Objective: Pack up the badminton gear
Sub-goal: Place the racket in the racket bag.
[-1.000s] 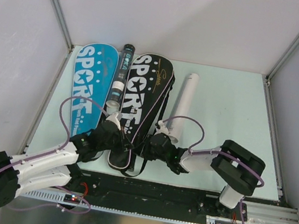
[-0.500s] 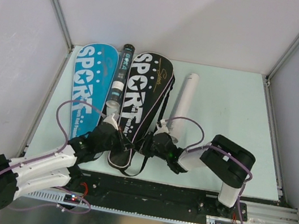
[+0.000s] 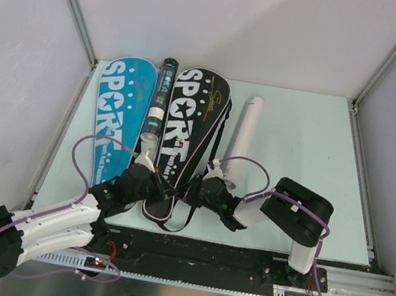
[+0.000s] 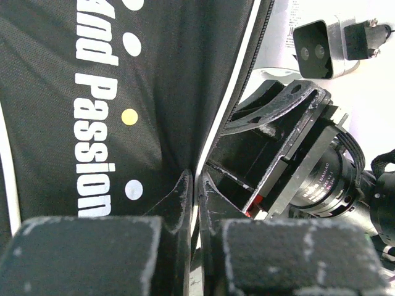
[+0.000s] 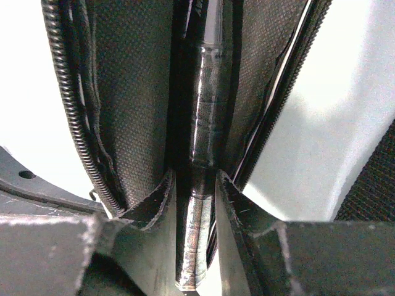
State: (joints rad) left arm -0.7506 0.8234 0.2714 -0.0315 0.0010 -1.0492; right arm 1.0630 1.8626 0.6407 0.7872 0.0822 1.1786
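Observation:
The black "SPORT" racket cover [image 3: 190, 128] lies mid-table, its near end unzipped. My left gripper [image 3: 154, 180] [image 4: 196, 179] is shut on the cover's white-trimmed right edge [image 4: 213, 117]. My right gripper [image 3: 195, 190] [image 5: 192, 182] is at the cover's near right side, shut on a dark wrapped racket handle [image 5: 207, 111] that runs into the opened cover [image 5: 123, 92]. The racket's head is hidden inside. The blue "SPORT" cover [image 3: 118, 116] lies to the left, the black teal-printed tube [image 3: 160, 100] between the two covers, and the white tube [image 3: 242, 136] to the right.
The cover's black strap [image 3: 185, 218] loops toward the table's near edge. Metal frame posts [image 3: 70, 1] rise at both back corners. The right arm's elbow [image 3: 298, 210] sits folded at the near right. The pale green table [image 3: 305, 143] is bare right of the white tube.
The right arm's elbow has folded leftward and its gripper has pushed slightly further toward the cover. The left gripper has stayed in place, still gripping the cover edge.

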